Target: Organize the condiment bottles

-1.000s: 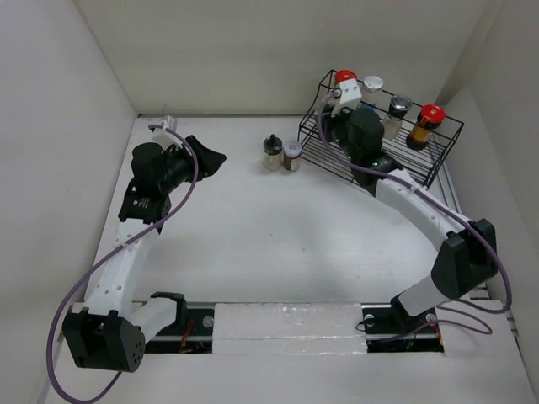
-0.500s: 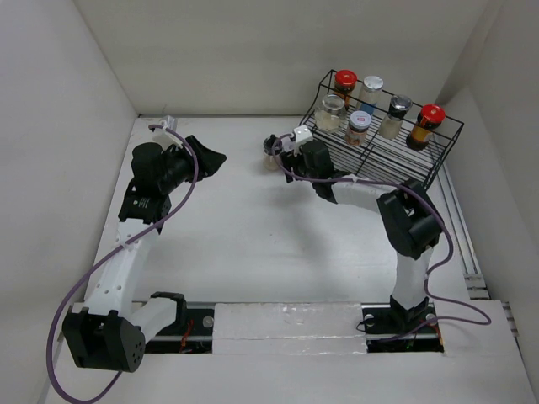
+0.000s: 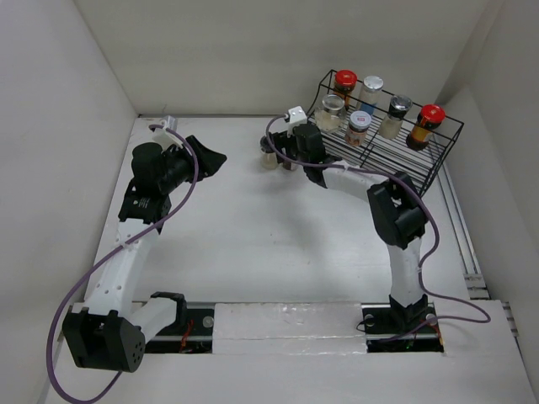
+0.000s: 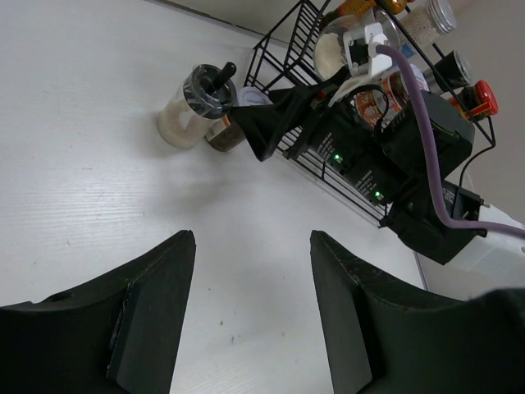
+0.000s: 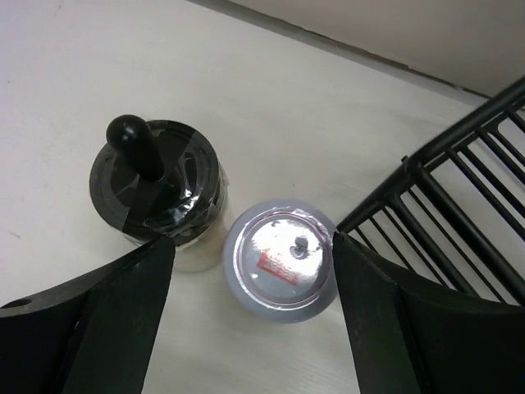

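Note:
Two condiment bottles stand on the table just left of the black wire rack: a pale one with a black knobbed lid and one with a silver lid. My right gripper hangs open right above them, a finger on either side of the silver lid without touching it. Several more bottles sit in the rack, among them two red-capped ones and a blue-labelled one. My left gripper is open and empty, well to the left.
The rack's wire corner lies close by the right finger. White walls close in the table at the back and on both sides. The right arm's purple cable loops over its wrist.
The right gripper left the rack, swung left to the two bottles on the table and opened. Two front-row bottles in the rack now show. The left arm has not moved.

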`<action>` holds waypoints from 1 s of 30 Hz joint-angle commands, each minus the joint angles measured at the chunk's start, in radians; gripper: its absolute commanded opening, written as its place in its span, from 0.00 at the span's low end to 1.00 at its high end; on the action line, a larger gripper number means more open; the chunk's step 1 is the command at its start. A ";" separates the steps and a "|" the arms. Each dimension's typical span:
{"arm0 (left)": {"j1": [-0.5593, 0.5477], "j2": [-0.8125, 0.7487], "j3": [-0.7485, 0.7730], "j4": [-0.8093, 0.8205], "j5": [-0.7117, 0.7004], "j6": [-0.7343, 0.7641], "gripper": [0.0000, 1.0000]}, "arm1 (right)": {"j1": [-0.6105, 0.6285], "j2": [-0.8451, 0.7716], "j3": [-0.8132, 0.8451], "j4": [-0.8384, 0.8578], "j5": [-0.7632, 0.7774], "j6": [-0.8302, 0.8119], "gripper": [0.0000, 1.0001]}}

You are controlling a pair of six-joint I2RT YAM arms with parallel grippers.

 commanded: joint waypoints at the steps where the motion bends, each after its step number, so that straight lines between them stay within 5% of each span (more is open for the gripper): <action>1: 0.005 -0.017 0.012 0.035 0.011 0.008 0.54 | -0.011 0.033 0.075 -0.018 -0.005 0.017 0.84; 8: 0.005 -0.017 0.012 0.035 0.011 0.008 0.54 | -0.011 0.093 0.182 -0.118 -0.045 0.017 0.86; 26: 0.005 -0.008 0.012 0.026 0.009 0.017 0.54 | 0.078 -0.120 -0.117 -0.136 -0.028 0.053 0.80; 30: 0.005 -0.008 0.012 0.035 0.021 0.017 0.54 | 0.063 -0.165 -0.135 -0.136 0.015 0.053 0.86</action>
